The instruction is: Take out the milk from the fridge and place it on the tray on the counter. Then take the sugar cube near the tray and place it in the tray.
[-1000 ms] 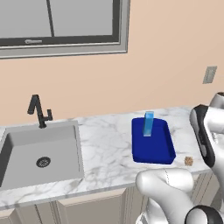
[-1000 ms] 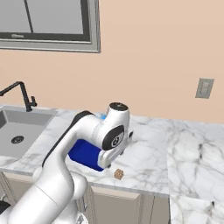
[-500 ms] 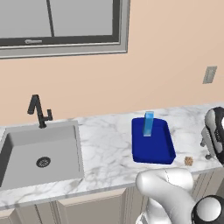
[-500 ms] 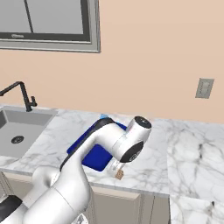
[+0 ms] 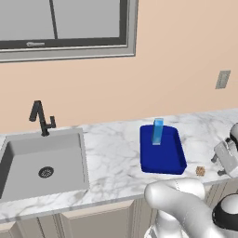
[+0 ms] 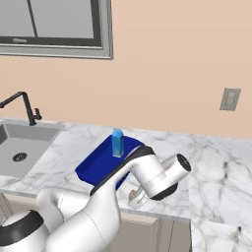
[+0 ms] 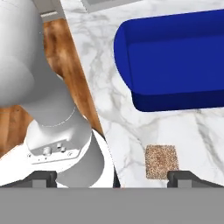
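The milk carton [image 5: 158,131] stands upright at the far end of the blue tray [image 5: 162,160], which sits on the white marble counter [image 5: 111,153]. From the right base view the carton [image 6: 117,142] is upright near the tray's back rim [image 6: 96,165], with the white arm arching over the tray's near end.

Now to the sugar cube [image 5: 200,171]: it lies on the marble just off the tray's near right corner, close to the tray but apart from it, near the counter's front edge. The gripper [image 5: 225,159] hangs at the right edge of the left base view, just right of the cube and above the counter. In the right base view the gripper [image 6: 136,196] points down at the counter by the front edge, below the wrist.

Hand view: the speckled tan cube [image 7: 161,162] rests on the marble below the tray [image 7: 175,57], clear of its wall. The fingertips [image 7: 186,178] stand spread wide, one just right of the cube, the other far left off the counter's edge. Nothing is held between them.

Left along the counter, the sink [image 5: 44,162] and black faucet [image 5: 42,118] sit under the window [image 5: 65,25].
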You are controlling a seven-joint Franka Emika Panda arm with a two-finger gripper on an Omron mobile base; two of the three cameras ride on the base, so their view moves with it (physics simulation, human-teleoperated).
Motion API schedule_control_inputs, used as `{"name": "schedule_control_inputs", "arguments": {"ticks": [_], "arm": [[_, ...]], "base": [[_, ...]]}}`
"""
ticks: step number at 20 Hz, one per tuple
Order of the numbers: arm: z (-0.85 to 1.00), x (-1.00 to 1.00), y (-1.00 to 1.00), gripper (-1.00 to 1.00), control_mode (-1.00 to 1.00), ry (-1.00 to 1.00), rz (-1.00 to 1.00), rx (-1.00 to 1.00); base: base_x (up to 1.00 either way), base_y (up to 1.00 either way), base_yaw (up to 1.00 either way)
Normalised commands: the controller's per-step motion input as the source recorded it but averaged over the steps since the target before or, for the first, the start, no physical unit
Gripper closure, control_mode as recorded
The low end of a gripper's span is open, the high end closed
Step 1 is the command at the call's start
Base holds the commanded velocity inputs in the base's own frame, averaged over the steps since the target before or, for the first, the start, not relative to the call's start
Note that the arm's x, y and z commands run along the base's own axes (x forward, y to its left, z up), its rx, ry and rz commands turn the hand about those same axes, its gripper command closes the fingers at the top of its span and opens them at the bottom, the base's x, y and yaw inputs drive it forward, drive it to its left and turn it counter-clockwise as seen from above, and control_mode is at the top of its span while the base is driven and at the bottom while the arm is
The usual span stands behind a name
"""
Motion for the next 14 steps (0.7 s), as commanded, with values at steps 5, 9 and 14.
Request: {"name": "schedule_control_inputs", "arguments": {"ticks": [5, 9, 14], "arm": [[-0.06, 0.30, 0.00, -1.00, -1.00, -0.01, -0.09, 0.11], [-0.20, 0.08, 0.00, -1.00, -1.00, 0.00, -0.08, 0.12], [-0.32, 0.01, 0.07, -1.00, -1.00, 0.00, -0.06, 0.08]], "base": [[0.00, 0.00, 0.00], [0.00, 0.00, 0.00], [0.00, 0.00, 0.00]]}}
